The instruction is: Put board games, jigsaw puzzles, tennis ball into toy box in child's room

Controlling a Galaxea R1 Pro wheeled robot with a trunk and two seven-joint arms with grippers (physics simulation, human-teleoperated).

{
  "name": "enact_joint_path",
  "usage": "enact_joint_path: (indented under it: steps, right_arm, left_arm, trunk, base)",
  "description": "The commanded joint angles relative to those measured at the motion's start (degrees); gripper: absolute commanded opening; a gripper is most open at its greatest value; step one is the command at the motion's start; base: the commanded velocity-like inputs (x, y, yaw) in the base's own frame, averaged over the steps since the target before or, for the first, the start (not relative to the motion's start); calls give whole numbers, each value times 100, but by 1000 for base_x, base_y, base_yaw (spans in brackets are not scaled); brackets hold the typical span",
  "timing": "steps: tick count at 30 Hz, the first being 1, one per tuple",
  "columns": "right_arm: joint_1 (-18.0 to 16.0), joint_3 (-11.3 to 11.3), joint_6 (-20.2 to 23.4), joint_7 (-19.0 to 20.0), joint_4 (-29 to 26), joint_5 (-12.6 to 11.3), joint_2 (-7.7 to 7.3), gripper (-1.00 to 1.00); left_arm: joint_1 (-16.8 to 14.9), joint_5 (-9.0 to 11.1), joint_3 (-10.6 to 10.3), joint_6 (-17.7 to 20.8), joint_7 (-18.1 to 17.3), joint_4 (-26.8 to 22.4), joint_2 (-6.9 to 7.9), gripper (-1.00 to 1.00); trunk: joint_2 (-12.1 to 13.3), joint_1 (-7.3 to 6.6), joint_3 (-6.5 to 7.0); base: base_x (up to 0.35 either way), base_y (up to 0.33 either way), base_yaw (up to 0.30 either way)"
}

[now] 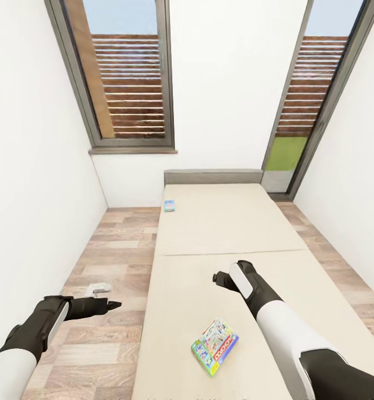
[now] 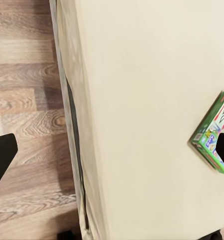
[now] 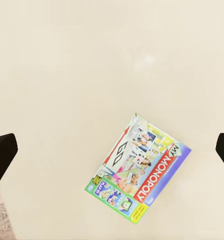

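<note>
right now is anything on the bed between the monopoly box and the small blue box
Nothing: in the head view, only bare beige mattress and its seam separate the Monopoly box from the small blue box on the bed.

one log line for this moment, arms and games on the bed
left gripper: open, over bed's left edge | right gripper: open, above bed | monopoly box: flat | blue box: far edge

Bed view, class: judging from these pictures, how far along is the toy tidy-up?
Done: nothing shows as packed. Both games still lie flat on the bed: the Monopoly box near its foot, the small blue box at its left edge.
In hand: nothing. The right gripper hovers open over the mattress, the left gripper open above the bed's left edge.
Left: picking up both games.
</note>
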Motion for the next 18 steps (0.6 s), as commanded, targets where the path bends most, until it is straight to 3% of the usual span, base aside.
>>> enact_joint_path:
  steps: [1,18]
  right_arm:
    - [-17,28,16,-55,-7,-61,-3,100]
    - [-126,25,235,-72,-7,-63,16,100]
  left_arm:
    - [-4,-30,21,38,-39,-6,-3,100]
    - [-4,-31,21,36,-39,-6,-10,100]
  trunk:
    - [-10,2,-19]
    - [-10,2,-179]
  base:
    - [0,0,0]
    - [0,0,0]
